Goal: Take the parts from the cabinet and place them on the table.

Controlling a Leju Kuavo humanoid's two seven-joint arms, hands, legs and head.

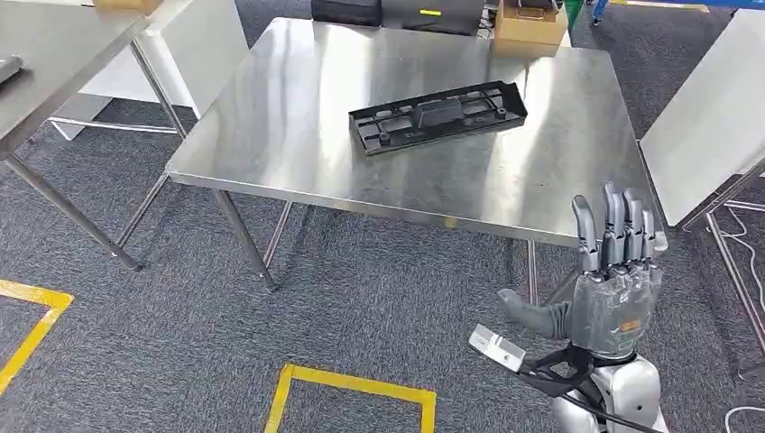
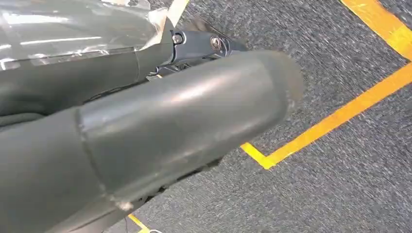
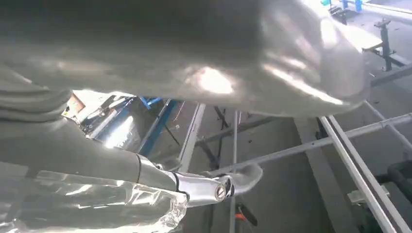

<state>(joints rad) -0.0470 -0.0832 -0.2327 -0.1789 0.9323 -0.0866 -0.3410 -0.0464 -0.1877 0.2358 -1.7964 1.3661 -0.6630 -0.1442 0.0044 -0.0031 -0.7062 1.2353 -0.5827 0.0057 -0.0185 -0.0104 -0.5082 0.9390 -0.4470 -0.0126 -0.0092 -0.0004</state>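
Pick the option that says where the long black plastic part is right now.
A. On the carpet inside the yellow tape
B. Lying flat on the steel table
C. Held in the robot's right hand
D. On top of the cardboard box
B: the black part lies flat on the steel table, while the right hand is raised below the table's near edge, fingers extended, holding nothing.

head cam high, facing down at table point(image 1: 298, 135), wrist cams close-up
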